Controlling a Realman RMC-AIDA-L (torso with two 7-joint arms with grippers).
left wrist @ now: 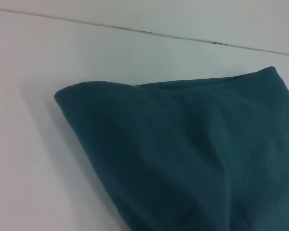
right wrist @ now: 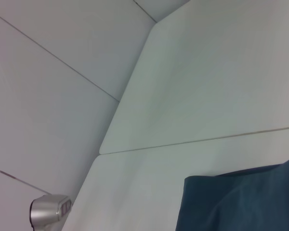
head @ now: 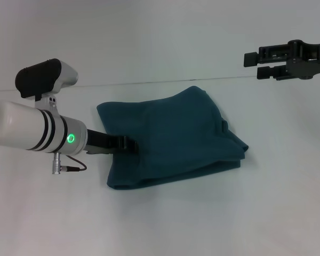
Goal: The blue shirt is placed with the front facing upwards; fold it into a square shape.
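The blue shirt [head: 176, 133] lies folded into a rough, rumpled square in the middle of the white table [head: 213, 224], plain teal side up, with no lettering showing. My left gripper [head: 129, 144] rests low at the shirt's left edge, its tip over the cloth. The left wrist view is filled with a folded corner of the shirt [left wrist: 192, 159]. My right gripper [head: 256, 64] hangs open and empty, raised at the far right, well away from the cloth. Its wrist view catches only one corner of the shirt [right wrist: 241, 202].
A thin seam [head: 149, 81] runs across the table behind the shirt. A small cable and plug [head: 64, 167] hang under my left arm. A silver metal part [right wrist: 49, 211] shows at the table's edge in the right wrist view.
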